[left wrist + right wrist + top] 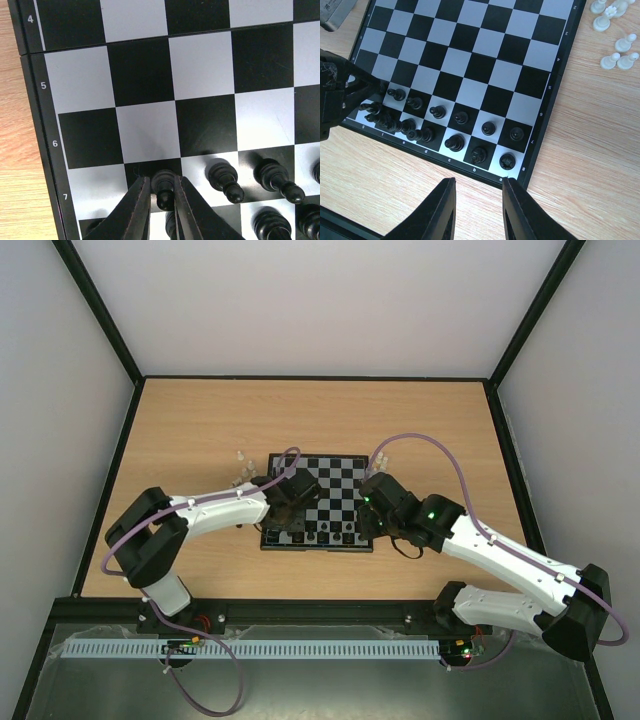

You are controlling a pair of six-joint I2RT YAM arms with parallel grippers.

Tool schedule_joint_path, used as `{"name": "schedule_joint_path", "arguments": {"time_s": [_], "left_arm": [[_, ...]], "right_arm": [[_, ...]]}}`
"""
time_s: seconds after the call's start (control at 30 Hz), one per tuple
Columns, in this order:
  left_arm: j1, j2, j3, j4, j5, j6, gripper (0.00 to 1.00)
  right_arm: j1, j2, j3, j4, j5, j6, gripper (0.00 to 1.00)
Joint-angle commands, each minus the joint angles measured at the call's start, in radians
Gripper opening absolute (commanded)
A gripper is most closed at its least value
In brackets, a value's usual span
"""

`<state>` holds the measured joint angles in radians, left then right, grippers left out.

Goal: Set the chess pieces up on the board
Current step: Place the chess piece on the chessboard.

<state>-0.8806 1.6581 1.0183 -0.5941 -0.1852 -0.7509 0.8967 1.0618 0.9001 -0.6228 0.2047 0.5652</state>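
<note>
Seating a black pawn (165,194) on rank 7, bottom of the left wrist view.
My left gripper (162,181) is pinched narrow around that pawn. I judge the next move is a gentle release and a straight lift. My right gripper (478,187) hangs wide and empty at lower centre. The board (485,67) holds only two rows of black pieces (461,118), while the white pieces (615,47) sit on the table on both sides of it.
</note>
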Motion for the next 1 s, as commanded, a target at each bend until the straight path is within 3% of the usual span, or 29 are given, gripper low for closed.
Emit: {"name": "schedule_joint_path", "arguments": {"time_s": [0.0,0.27,0.43,0.5,0.97], "left_arm": [[0.007,-0.002,0.017,-0.030,-0.032,-0.013,0.15],[0.008,-0.029,0.018,-0.044,-0.043,-0.023,0.19],[0.008,-0.104,0.019,-0.071,-0.074,-0.045,0.41],[0.008,-0.143,0.018,-0.082,-0.085,-0.057,0.45],[0.053,-0.422,-0.243,-0.141,-0.112,-0.184,0.44]], "right_arm": [[-0.005,-0.014,-0.013,-0.012,-0.002,0.006,0.27],[-0.005,-0.019,-0.015,-0.012,-0.002,0.008,0.27],[-0.005,-0.020,-0.013,-0.012,-0.003,0.010,0.27],[-0.005,-0.019,-0.012,-0.011,-0.008,0.011,0.27],[-0.003,0.029,0.017,0.016,-0.067,0.004,0.30]]}}
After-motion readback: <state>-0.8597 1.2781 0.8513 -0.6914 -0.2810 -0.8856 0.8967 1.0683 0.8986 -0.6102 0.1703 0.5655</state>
